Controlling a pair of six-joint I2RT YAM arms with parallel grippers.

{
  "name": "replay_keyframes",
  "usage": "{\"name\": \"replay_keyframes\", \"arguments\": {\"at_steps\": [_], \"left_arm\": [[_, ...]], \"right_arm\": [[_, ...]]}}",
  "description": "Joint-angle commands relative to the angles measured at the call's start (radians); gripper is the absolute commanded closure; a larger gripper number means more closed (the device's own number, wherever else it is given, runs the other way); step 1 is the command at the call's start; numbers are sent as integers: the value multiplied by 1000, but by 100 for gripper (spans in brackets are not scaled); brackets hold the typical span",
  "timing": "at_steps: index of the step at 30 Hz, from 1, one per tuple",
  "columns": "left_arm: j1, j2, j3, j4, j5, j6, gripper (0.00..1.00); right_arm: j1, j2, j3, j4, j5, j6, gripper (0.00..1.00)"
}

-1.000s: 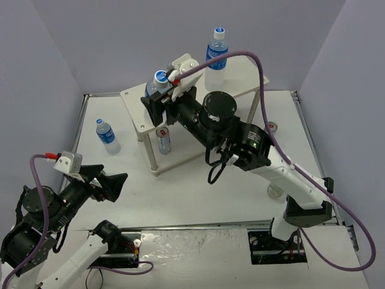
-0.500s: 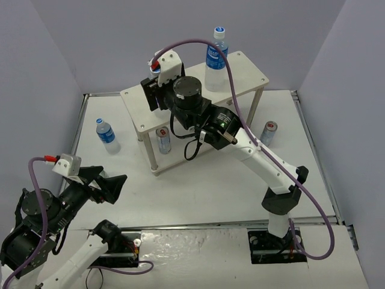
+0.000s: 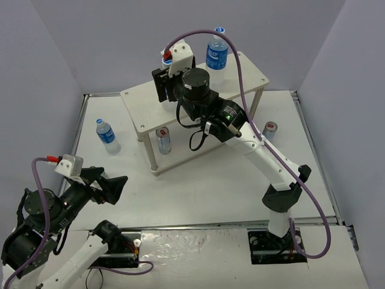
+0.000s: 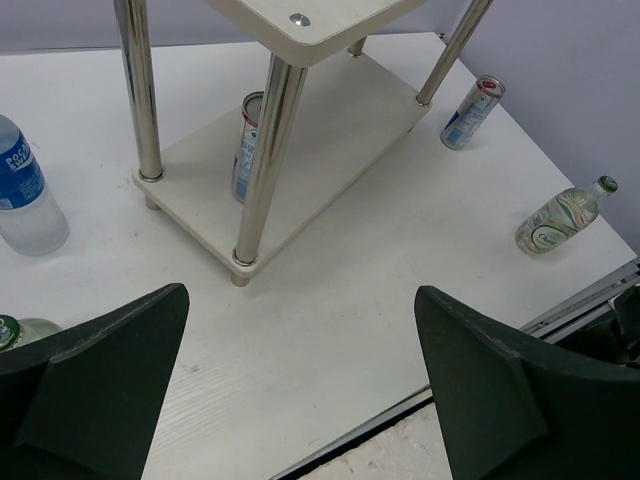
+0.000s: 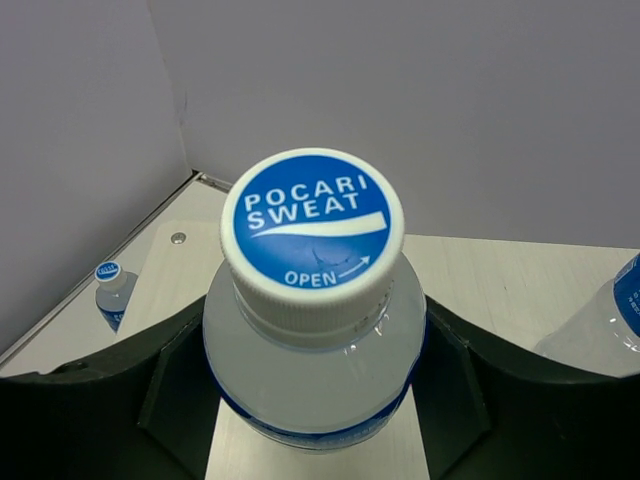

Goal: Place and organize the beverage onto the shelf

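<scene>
Right wrist: right claw (image 5: 315, 345) clasps the bottle (image 5: 312, 235); left claw (image 4: 300, 300) gapes.

Overhead camera faces down on everything; both wrist cameras, nearer, share the shelf (image 3: 138, 108).

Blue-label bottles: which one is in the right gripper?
The bottle whose cap fills the right wrist view, right gripper around it. The other two stand free: one on the shelf, one on the table.
</scene>
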Motion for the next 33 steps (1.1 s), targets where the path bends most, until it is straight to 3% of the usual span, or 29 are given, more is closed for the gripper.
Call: {"name": "replay_keyframes", "arguments": {"at_steps": [1, 3, 10, 22, 33], "left_arm": [[-2, 1, 6, 7, 2, 9, 6], [-2, 2, 4, 11, 2, 9, 6], [-2, 9, 3, 19, 6, 14, 6], [-2, 29, -4, 34, 12, 18, 6], [-2, 30, -2, 39, 14, 12, 6]], "right_arm": [[-12, -23, 33, 126, 2, 4, 41], [-15, -20, 22, 125, 2, 3, 36], [-30, -13, 5, 125, 7, 3, 32], [-49, -20, -34, 126, 7, 4, 31], [-49, -91, -258, 132, 17, 32, 30]]}}
